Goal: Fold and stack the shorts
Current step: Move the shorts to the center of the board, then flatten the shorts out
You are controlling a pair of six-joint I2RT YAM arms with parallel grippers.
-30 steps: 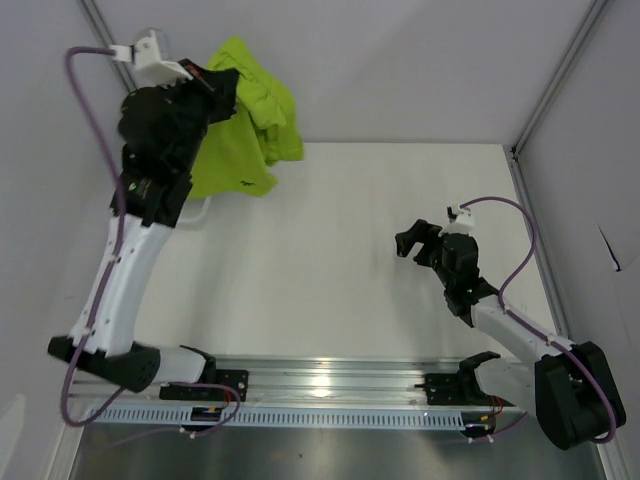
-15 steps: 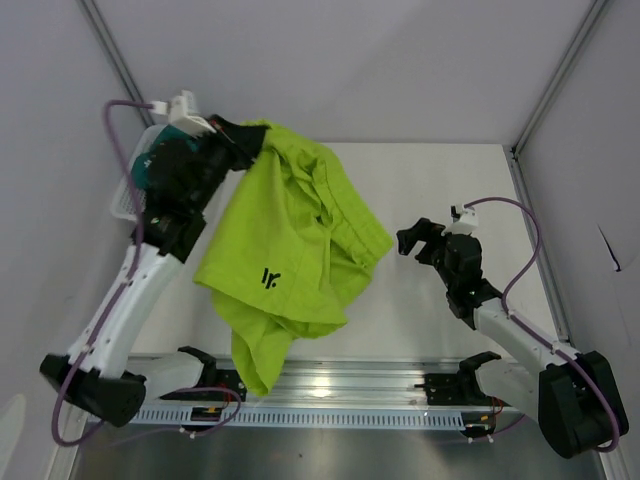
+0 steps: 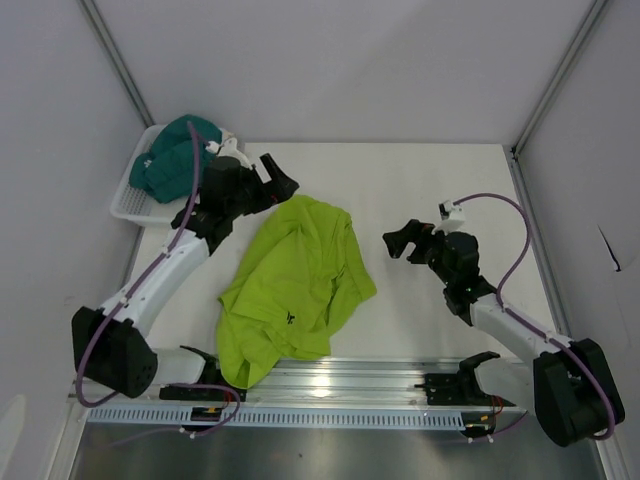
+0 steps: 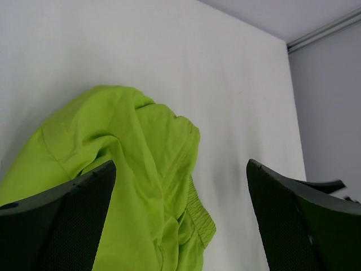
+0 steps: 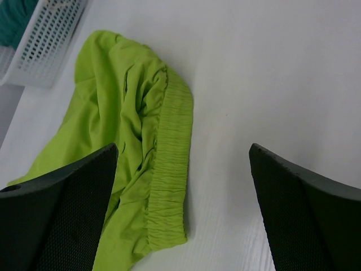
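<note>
Flanking lime shorts [image 3: 295,275], left pincer [image 3: 280,175] spread, right pincer [image 3: 400,238] spread

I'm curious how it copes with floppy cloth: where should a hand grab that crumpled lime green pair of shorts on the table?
Probably the ribbed waistband of the lime green shorts, approached from the right by the open right hand. The band lies exposed along the heap's right edge, thick and facing that hand, so it offers a firm ridge to pinch.

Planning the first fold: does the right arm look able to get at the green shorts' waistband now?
Likely yes: the right gripper is open, with only bare table between it and the waistband.
</note>
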